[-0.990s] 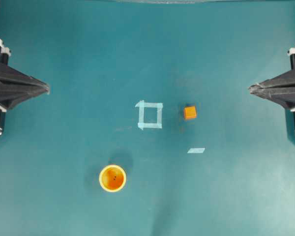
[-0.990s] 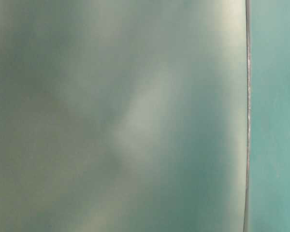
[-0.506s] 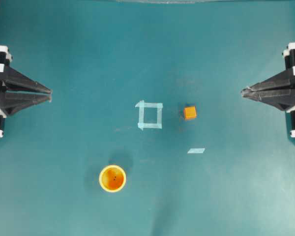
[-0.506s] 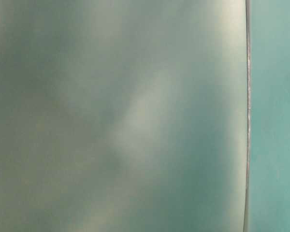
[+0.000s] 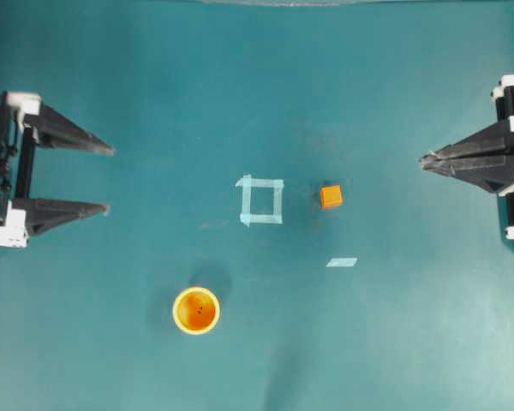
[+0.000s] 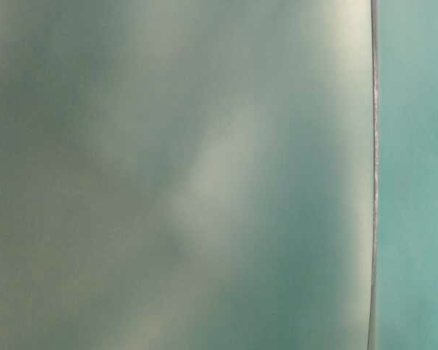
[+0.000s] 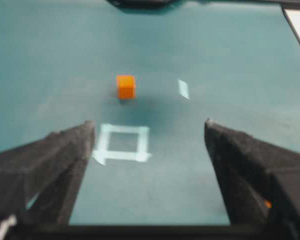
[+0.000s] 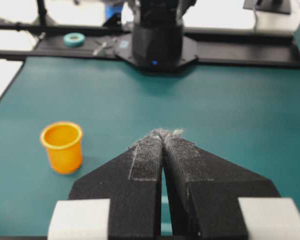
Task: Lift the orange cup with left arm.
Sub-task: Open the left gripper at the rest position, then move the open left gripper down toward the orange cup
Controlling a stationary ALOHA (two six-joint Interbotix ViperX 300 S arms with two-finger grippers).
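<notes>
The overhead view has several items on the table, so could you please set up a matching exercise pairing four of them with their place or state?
Things:
1. orange cup
2. orange cube
3. left gripper
4. right gripper

Descriptions:
a. just right of the tape square
b. jaws closed together
c. upright, toward the bottom of the view, left of centre
d. jaws spread wide, holding nothing

Pairs: 1-c, 2-a, 3-d, 4-b

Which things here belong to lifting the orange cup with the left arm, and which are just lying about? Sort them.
For the job:
- orange cup
- left tool, open and empty

Lying about:
- orange cube
- tape square
- tape strip
- right tool, shut
</notes>
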